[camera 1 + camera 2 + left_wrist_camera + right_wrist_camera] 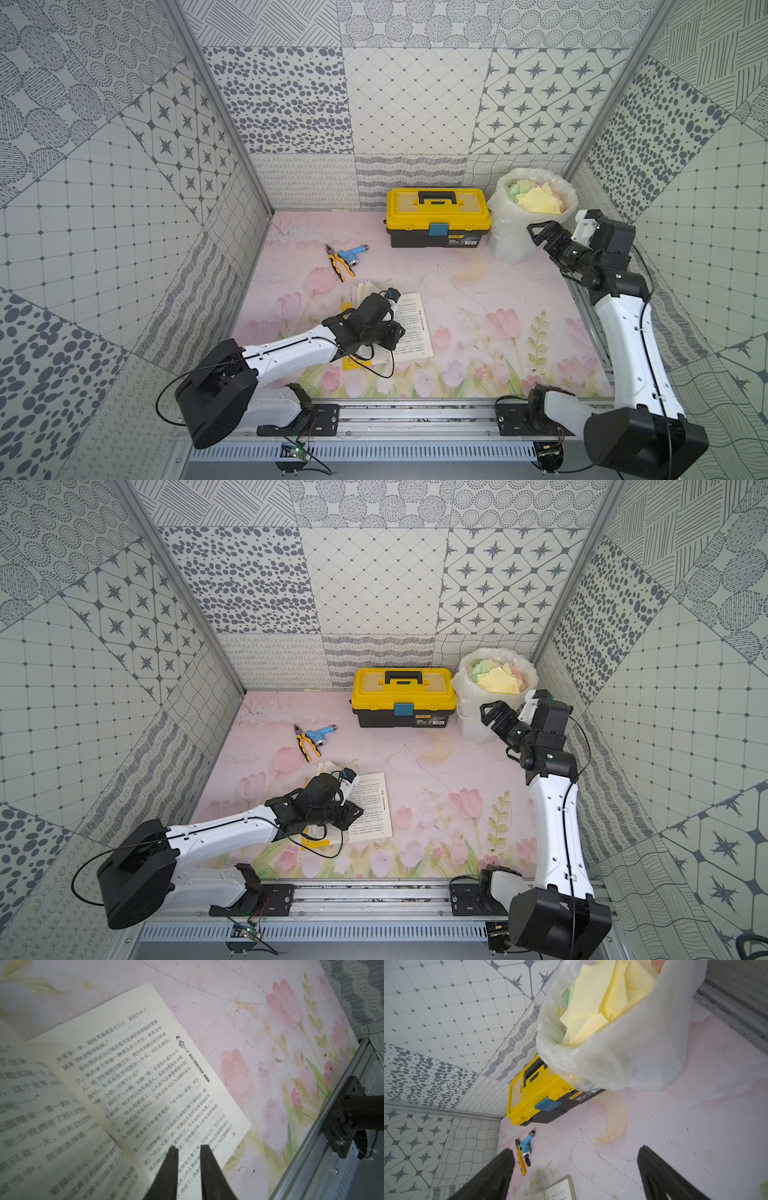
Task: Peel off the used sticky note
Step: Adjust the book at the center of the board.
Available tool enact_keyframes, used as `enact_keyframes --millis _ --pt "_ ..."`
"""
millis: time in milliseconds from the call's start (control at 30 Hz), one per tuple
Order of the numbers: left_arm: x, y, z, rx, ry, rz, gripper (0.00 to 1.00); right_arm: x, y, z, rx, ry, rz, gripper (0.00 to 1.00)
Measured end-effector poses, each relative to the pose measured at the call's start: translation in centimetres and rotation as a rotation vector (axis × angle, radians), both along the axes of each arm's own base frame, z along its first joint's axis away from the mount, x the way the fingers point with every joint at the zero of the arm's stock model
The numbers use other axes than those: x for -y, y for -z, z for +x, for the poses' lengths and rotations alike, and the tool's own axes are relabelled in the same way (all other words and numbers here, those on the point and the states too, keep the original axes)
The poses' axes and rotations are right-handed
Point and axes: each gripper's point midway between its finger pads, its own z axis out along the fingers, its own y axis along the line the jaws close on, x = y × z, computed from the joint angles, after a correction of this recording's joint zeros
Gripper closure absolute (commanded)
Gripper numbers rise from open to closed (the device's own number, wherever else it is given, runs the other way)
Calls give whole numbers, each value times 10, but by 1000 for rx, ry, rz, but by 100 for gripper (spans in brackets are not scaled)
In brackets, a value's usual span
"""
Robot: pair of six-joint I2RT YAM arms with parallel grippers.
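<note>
Yellow paper notes (602, 1001) fill the bagged bin (633, 1057) ahead of the wide, empty right claw (576, 1150); I'd have the narrow left claw (189, 1147) pin the open printed book (145, 1064) below.

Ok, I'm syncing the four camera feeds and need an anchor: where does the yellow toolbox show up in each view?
Top view: yellow toolbox at the back of the table, near the centre, beside the bagged bin.
Top view: the toolbox in the same spot, shifted slightly left in the frame.
Left wrist: not in it.
Right wrist: the toolbox is partly hidden behind the bagged bin.
Shared landmark: the open book shows in all four.
</note>
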Motion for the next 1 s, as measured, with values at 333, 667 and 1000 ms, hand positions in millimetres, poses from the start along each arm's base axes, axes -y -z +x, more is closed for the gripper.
enact_keyframes --millis 333,667,1000 --pt "-10 -7 2 40 -49 -11 68 -71 66 -23 116 -207 -264 3" --pt "-46 -30 15 171 -205 -22 41 -59 142 -31 138 -126 -532 3" --pt "-118 -45 43 325 -506 34 15 -26 157 -32 175 39 -677 3"
